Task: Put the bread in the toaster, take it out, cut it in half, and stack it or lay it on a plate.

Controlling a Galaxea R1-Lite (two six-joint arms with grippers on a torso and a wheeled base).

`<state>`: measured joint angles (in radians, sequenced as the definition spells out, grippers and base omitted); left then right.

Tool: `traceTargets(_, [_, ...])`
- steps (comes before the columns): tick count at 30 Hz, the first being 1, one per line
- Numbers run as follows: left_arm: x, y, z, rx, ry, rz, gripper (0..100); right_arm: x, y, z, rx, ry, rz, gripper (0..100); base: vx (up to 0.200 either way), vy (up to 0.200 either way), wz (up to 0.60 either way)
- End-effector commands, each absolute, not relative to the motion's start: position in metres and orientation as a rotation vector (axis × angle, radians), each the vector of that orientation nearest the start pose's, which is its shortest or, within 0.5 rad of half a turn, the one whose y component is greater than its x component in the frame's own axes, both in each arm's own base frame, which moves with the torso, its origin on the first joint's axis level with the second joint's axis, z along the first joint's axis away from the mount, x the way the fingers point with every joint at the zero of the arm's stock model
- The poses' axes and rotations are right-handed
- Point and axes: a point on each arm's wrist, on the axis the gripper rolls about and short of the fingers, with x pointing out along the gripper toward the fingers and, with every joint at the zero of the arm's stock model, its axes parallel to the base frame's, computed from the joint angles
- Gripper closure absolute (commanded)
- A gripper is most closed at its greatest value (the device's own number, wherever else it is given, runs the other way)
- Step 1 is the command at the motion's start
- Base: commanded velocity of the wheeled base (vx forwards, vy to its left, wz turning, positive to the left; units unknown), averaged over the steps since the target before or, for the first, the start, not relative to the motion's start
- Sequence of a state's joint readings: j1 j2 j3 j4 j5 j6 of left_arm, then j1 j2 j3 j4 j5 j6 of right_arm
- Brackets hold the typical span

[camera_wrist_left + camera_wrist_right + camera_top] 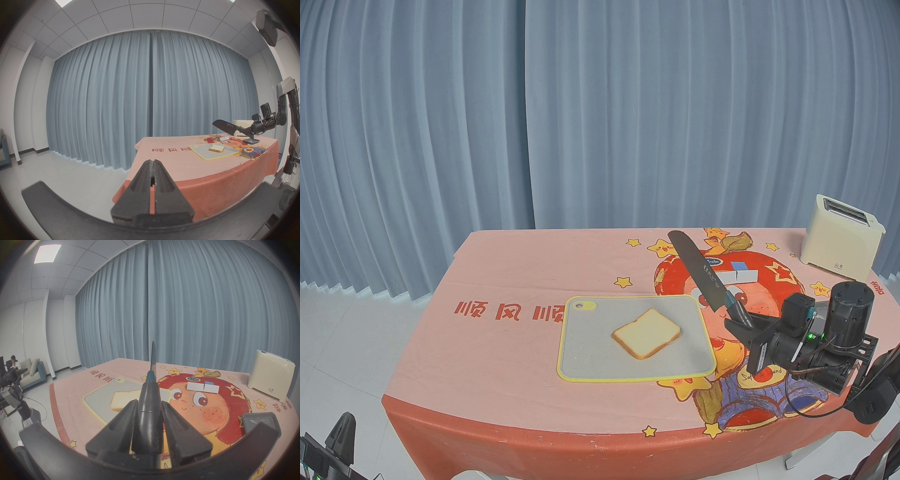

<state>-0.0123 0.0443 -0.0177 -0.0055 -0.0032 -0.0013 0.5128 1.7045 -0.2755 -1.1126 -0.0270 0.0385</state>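
Note:
A slice of bread (pixel 646 333) lies flat on the grey cutting board (pixel 594 362) with a yellow rim, mid-table. My right gripper (pixel 745 322) hovers just right of the board, shut on the handle of a dark knife (pixel 697 269); the blade slants up and back, above the board's far right corner. The right wrist view shows the knife (pixel 149 396) clamped between the fingers, the bread (pixel 124 398) beyond it. The cream toaster (pixel 841 237) stands at the table's far right. My left gripper (pixel 152 187) hangs shut and empty, low and well left of the table, off its front corner.
A small white and blue block (pixel 737 275) lies on the tablecloth behind the knife. The pink printed cloth (pixel 500 350) covers the table, bare on its left half. Blue curtains hang behind the table. A small dark tray (pixel 259 420) sits near the right gripper.

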Motion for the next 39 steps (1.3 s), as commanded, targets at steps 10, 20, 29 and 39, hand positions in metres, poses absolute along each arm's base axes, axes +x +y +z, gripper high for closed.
traceTargets(10, [-0.0193,0.0002,0.0771,-0.001,0.040,-0.015,100,0.1993,0.1187,0.1022,-0.051,0.324,0.528,100,0.000,0.000,0.00])
traceTargets(20, [-0.0194,0.0002,0.0770,-0.001,0.038,-0.015,100,0.1967,0.1179,0.1030,-0.048,0.324,0.545,100,0.000,0.000,0.00])
traceTargets(29, [-0.0193,0.0002,0.0771,-0.001,0.040,-0.015,100,0.1971,0.1182,0.1030,-0.048,0.324,0.545,100,0.000,0.000,0.00])
traceTargets(39, [-0.0193,0.0002,0.0771,-0.001,0.040,-0.015,100,0.1965,0.1178,0.1027,-0.052,0.324,0.545,100,0.000,0.000,0.00])
